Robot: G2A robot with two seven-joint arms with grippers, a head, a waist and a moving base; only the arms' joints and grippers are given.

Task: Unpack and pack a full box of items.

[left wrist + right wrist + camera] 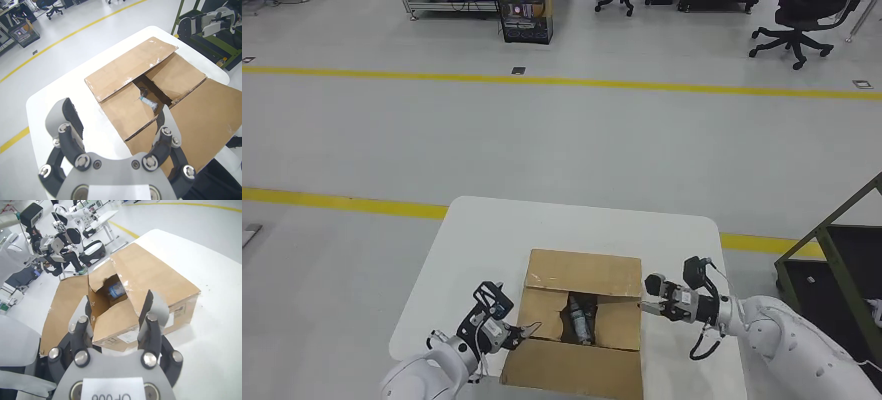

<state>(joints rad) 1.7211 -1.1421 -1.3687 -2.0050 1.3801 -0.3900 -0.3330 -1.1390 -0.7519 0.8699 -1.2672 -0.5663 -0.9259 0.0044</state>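
Top view: cardboard box (617, 325) is recorded on the white surface (482, 240), flaps (132, 64) half-open over a bottle (579, 320), left fingers (72, 113) and right fingers (156, 306) spread wide and empty at opposite sides; flaps are judged light, stiff, tear-prone, best taken at free edges.

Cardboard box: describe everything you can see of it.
The box is brown corrugated cardboard with tape scraps and labels on one side. It sits flat on the white table, its top flaps half open, one edge torn. A bottle shows through the gap. The left gripper and right gripper hang open at opposite sides; contact unclear.
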